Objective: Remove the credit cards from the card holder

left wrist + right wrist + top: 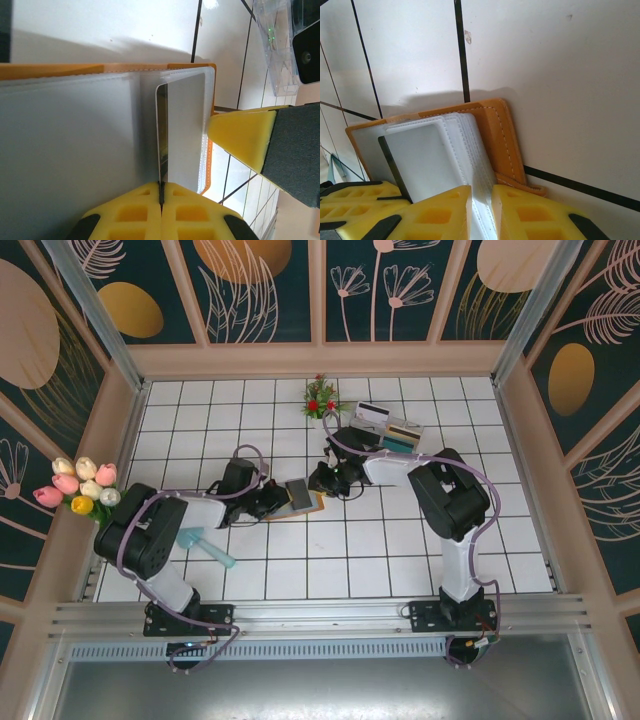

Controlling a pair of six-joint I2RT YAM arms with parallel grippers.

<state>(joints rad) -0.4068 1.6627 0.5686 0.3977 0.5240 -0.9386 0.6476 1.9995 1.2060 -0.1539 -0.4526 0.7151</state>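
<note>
My left arm reaches in low from the left across the white tiles [400,540]. My left gripper [161,192] is clamped on the near edge of a credit card [182,130], the yellow pads meeting with only the card's dark rim between them. My right arm bends in from the right, and my right gripper [481,205] faces the left one, its fingers pressed on either side of the card holder [497,132] at its stack of clear pockets.

The holder lies open and flat near the middle of the floor, between my two grippers, its long side running roughly from left to right. The card's long axis runs straight out from my left fingers, along the pockets. I cannot tell whether it sits inside a sleeve. The card looks pale grey with rounded corners. The holder is orange-brown with light stitching.
</note>
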